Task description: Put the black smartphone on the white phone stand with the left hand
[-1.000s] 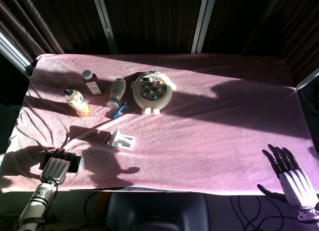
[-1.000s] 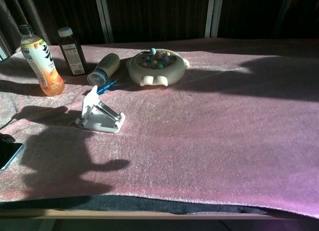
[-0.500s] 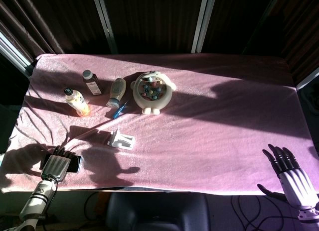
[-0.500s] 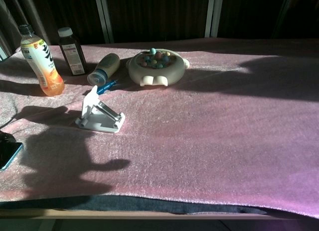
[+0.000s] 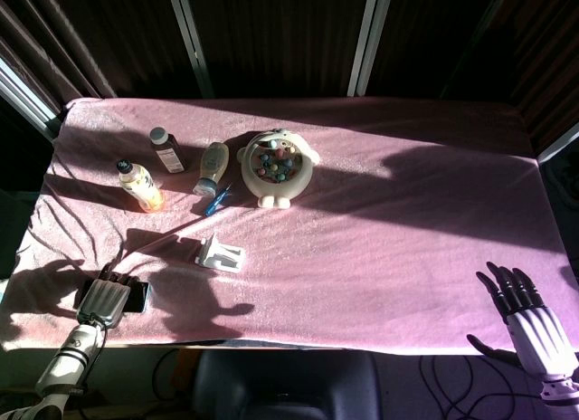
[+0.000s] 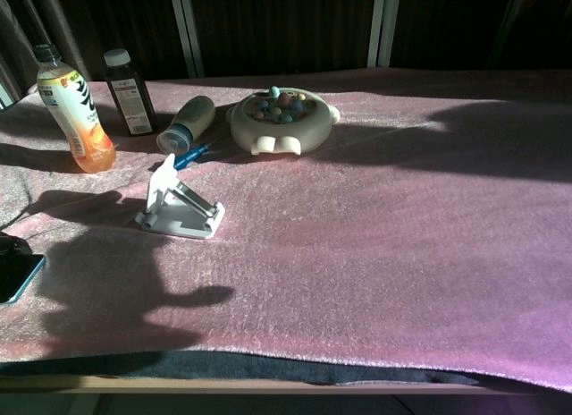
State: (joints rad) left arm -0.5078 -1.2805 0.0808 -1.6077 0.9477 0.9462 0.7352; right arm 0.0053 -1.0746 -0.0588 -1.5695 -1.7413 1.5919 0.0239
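The black smartphone (image 5: pixel 137 298) lies flat on the pink cloth near the table's front left corner; its right end shows in the chest view (image 6: pixel 20 276). My left hand (image 5: pixel 104 296) lies over its left part with the fingers curled in on it, touching it; a fingertip (image 6: pixel 9 245) shows dark at the chest view's left edge. The white phone stand (image 5: pixel 220 253) (image 6: pixel 179 211) stands empty to the right of the phone and farther from the front edge. My right hand (image 5: pixel 525 319) hangs open off the table's front right corner, fingers spread.
An orange juice bottle (image 5: pixel 140 185) (image 6: pixel 76 106) and a dark bottle (image 5: pixel 166 150) (image 6: pixel 128 91) stand at the back left. A bottle lying on its side (image 5: pixel 213 167), a blue pen (image 5: pixel 217 201) and a round toy (image 5: pixel 276 167) (image 6: pixel 281 118) sit behind the stand.
My left arm has moved slightly forward, away from the front edge, while the fingers stay on the phone. The phone has shifted a touch to the right in the chest view. The right hand is still.
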